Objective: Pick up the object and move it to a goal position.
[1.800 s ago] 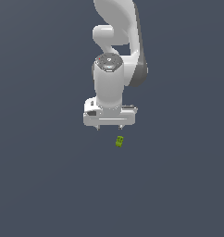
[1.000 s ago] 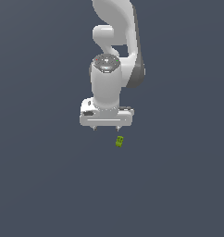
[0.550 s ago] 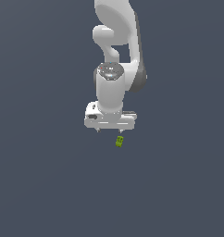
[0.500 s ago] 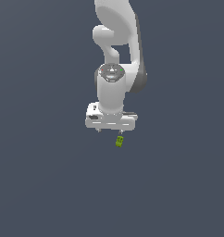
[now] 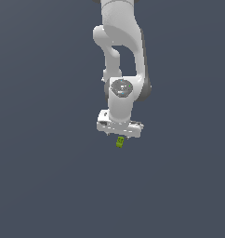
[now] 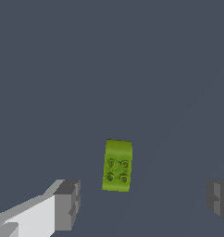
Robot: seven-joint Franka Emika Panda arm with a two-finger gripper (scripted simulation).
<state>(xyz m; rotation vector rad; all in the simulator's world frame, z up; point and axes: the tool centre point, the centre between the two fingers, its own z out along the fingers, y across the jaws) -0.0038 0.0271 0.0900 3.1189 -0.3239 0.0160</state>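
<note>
The object [image 5: 119, 142] is a tiny lime-green blocky piece with darker green stud marks, lying on the dark grey floor. In the exterior view my white gripper [image 5: 120, 135] hangs just above it, its hand covering the fingers. In the wrist view the object [image 6: 117, 165] lies between my two grey fingertips [image 6: 67, 204], which stand wide apart and do not touch it. The gripper [image 6: 144, 201] is open and empty.
Flat dark grey floor [image 5: 49, 186] all around. The white arm [image 5: 121, 56] rises above the gripper. No other objects show.
The gripper has shifted toward the exterior view's right and come down, so it now sits right over the green object. The object has not moved.
</note>
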